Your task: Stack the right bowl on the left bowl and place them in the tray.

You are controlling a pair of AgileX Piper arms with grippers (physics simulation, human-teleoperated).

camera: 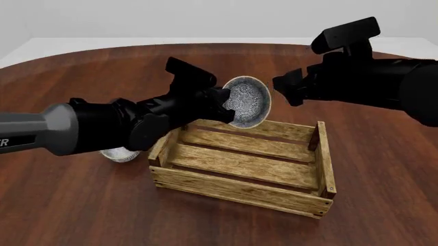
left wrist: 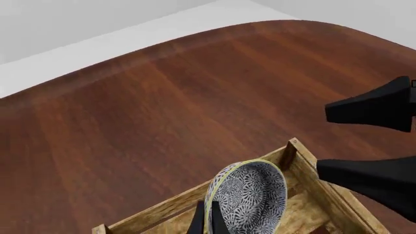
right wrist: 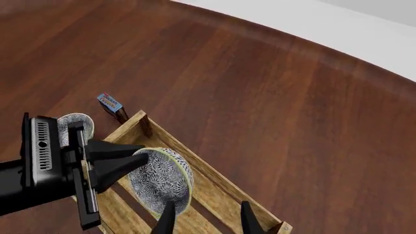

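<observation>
A grey-and-white patterned bowl (camera: 247,101) with a yellowish rim hangs tilted on its side over the far wall of the tray (camera: 236,190), a light wooden slat crate. My left gripper (camera: 222,100) is shut on this bowl's rim; in the left wrist view its fingers (left wrist: 196,222) pinch the bowl (left wrist: 250,195) over the tray (left wrist: 311,168). A second bowl (camera: 120,154) lies on the table left of the tray, mostly hidden behind my left arm. My right gripper (camera: 289,89) hovers open and empty just right of the held bowl (right wrist: 159,179).
A small blue-and-red box (right wrist: 110,103) lies on the table beyond the second bowl (right wrist: 76,124), outside the tray's corner (right wrist: 141,121). The tray holds nothing inside. The brown wooden table (camera: 383,169) extends all around.
</observation>
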